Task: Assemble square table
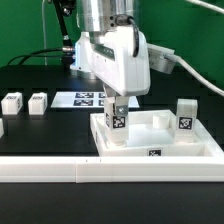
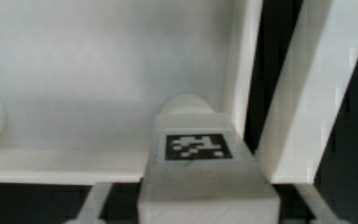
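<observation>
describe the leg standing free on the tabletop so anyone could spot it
Find the white square tabletop. At its corner on the exterior view's right stands a tagged leg. Unlike the other upright leg, it is not in the hand.

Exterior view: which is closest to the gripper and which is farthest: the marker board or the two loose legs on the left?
1. The marker board, just to the exterior view's left of the gripper and its held leg.
2. The inner leg, further left.
3. The outer leg, by the left edge.
</observation>
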You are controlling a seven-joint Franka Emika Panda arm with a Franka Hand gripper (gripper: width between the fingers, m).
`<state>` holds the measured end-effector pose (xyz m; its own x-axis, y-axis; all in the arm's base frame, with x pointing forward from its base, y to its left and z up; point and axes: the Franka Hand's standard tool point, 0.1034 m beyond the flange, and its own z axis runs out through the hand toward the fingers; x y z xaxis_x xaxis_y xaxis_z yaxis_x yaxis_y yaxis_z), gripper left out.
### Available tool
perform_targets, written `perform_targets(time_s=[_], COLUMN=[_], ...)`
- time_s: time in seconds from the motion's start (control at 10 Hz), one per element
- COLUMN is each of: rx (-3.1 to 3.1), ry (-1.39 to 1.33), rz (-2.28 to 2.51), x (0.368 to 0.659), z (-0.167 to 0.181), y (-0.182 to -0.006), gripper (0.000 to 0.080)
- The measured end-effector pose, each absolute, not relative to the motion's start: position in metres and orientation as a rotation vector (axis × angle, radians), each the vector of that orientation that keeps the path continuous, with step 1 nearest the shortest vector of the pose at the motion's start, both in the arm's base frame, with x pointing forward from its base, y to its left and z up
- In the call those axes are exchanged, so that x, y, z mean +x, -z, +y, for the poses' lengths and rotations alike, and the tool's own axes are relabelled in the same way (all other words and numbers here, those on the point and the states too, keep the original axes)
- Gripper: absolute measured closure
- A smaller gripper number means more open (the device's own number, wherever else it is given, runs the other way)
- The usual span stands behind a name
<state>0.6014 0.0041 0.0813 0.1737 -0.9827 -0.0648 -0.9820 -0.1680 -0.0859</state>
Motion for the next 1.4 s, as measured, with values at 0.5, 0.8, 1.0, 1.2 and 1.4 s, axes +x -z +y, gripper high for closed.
perform_targets(time_s=[0.5, 0.8, 1.0, 1.2, 1.4], rx=[-2.433, -2.7, -2.81, -2.873, -2.931], ry=[0.012, 0.041, 0.054, 0.068, 0.077], rz=[1.805, 1.382, 1.148, 0.985, 0.81], x=[0.6013, 0.6014, 0.6013, 0.6019, 0.6018], z=[0.0054, 0.0038, 0.0049, 0.0056, 0.0048], y=[-0.0813, -0.0812, -0.081, -0.0814, -0.0813], gripper=[0.019, 0.0151, 0.015, 0.015, 0.015])
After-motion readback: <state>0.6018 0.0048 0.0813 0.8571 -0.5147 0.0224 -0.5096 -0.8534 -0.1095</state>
